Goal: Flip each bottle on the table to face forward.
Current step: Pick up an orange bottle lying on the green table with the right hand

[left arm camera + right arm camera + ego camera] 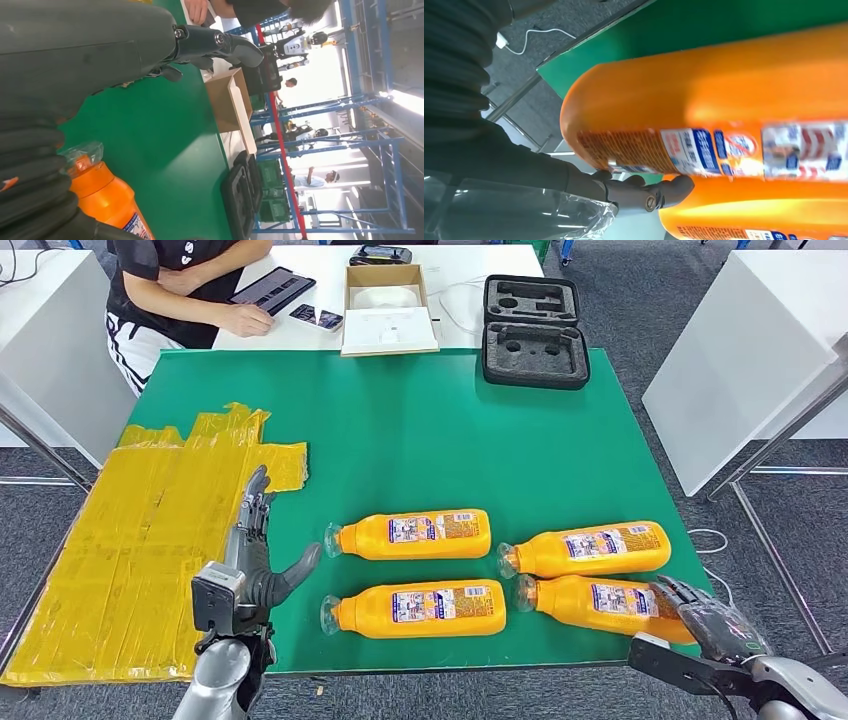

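Currently right hand (712,625) fingers touch the near-right bottle (600,602) on the tabletop (420,440), grip unclear; left hand (255,565) fingers apart, idle; next needs a firm wrap, then roll.

Four bottles (415,535) of glossy orange plastic with clear caps and printed paper labels are seen on the table (420,430), which is covered in a matt green mat. Wrinkled glossy yellow tape (140,540) is laid over its left edge. The case (530,355) at the far right corner is lined with matt black foam. The right hand (705,615) is wrapped in clear, shiny film.
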